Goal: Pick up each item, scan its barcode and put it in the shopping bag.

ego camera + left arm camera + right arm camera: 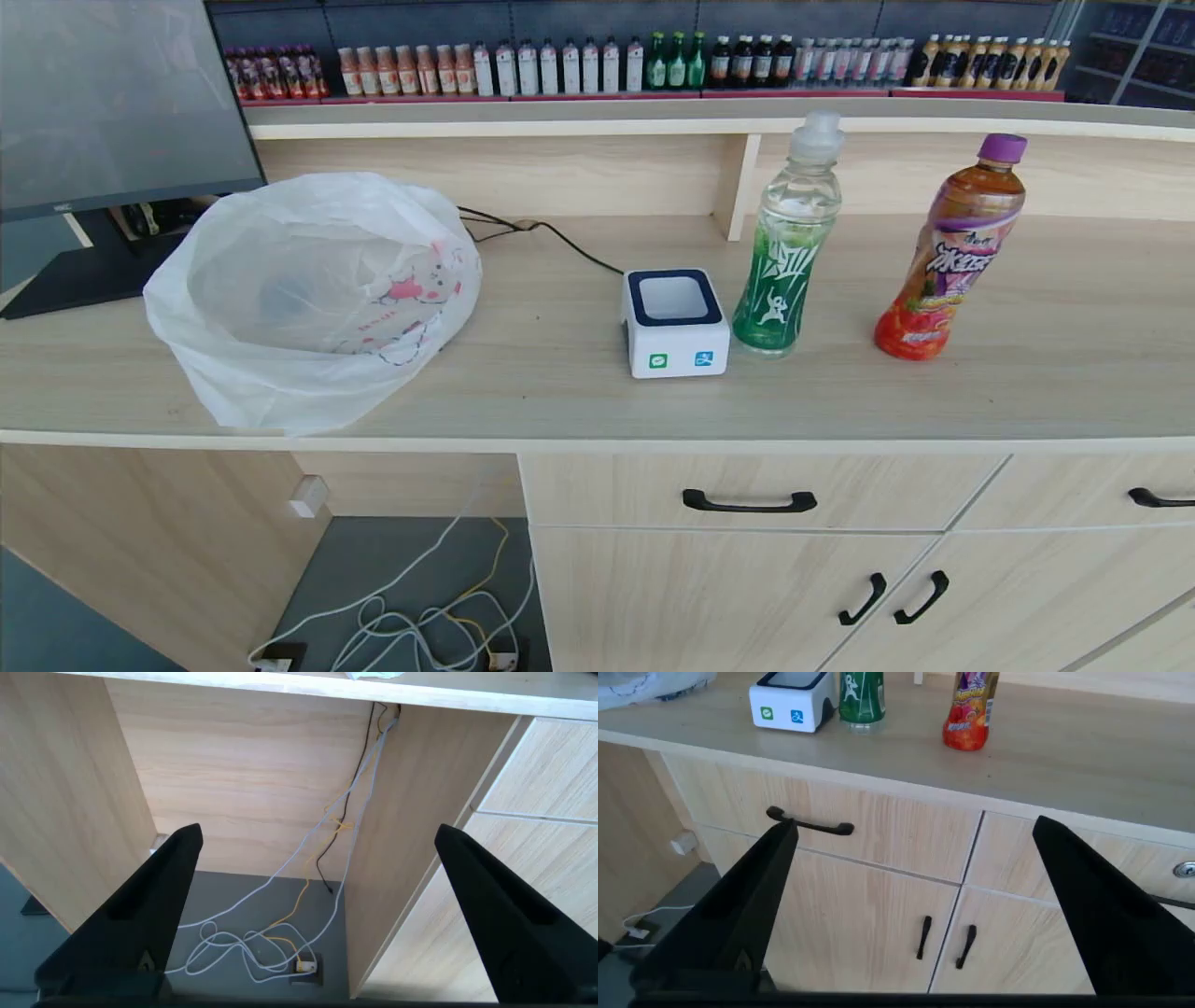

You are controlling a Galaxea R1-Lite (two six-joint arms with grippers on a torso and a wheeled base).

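The left gripper (316, 835) is open, its two black fingers spread wide with nothing between them. It sits below counter level, facing the open recess where cables (280, 943) lie on the floor. The right gripper (915, 826) is also open and empty, facing the drawer (878, 845) under the counter (579, 392). On the counter, the barcode scanner (675, 322) stands near the middle. The green-labelled bottle (787, 252) stands upright just beside it on the right. The purple-capped orange bottle (952, 261) stands upright farther right, apart from the green one. The white shopping bag (313, 294) sits left of the scanner, mouth open.
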